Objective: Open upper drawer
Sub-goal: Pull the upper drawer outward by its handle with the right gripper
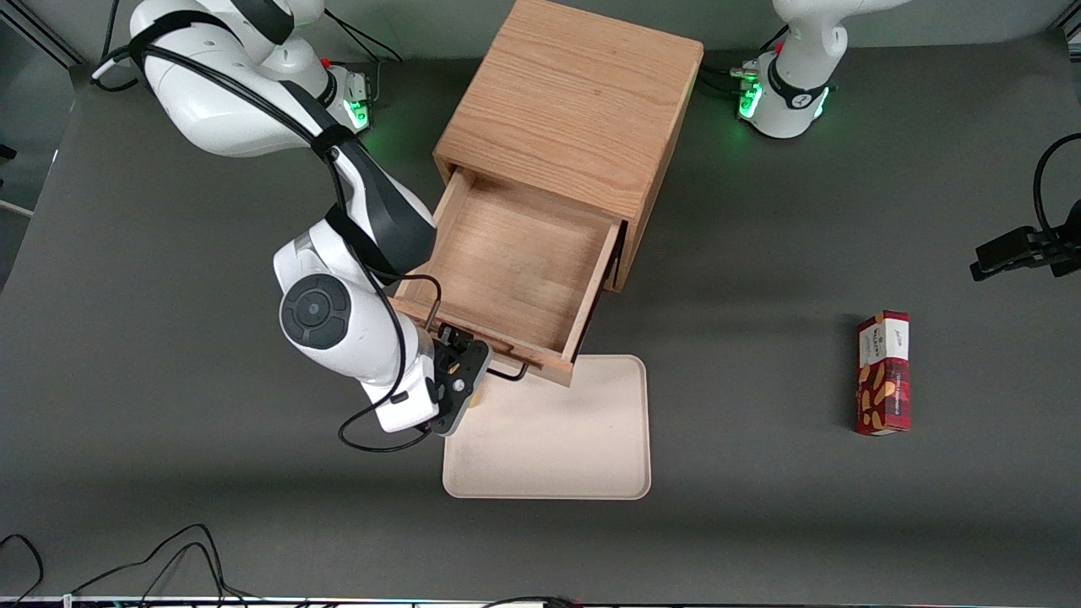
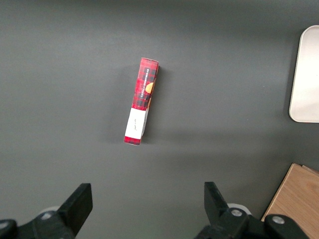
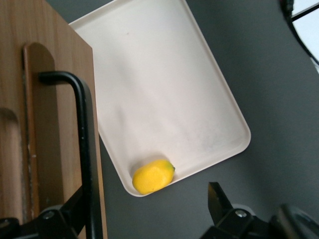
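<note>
The upper drawer (image 1: 515,270) of the wooden cabinet (image 1: 574,110) stands pulled far out toward the front camera, and its plain wooden inside shows with nothing in it. A thin black wire handle (image 1: 507,374) runs along the drawer's front. My right gripper (image 1: 460,380) is at the working arm's end of that handle, in front of the drawer. In the right wrist view the gripper (image 3: 144,199) is open, with the handle (image 3: 82,139) close against one finger (image 3: 75,201) and the other finger (image 3: 215,194) well away from it. The drawer front (image 3: 45,99) fills the view beside the handle.
A cream tray (image 1: 591,456) lies on the table just in front of the open drawer, partly under its front edge. A yellow lemon (image 3: 152,177) sits in a corner of the tray (image 3: 164,89). A red box (image 1: 883,371) lies toward the parked arm's end of the table.
</note>
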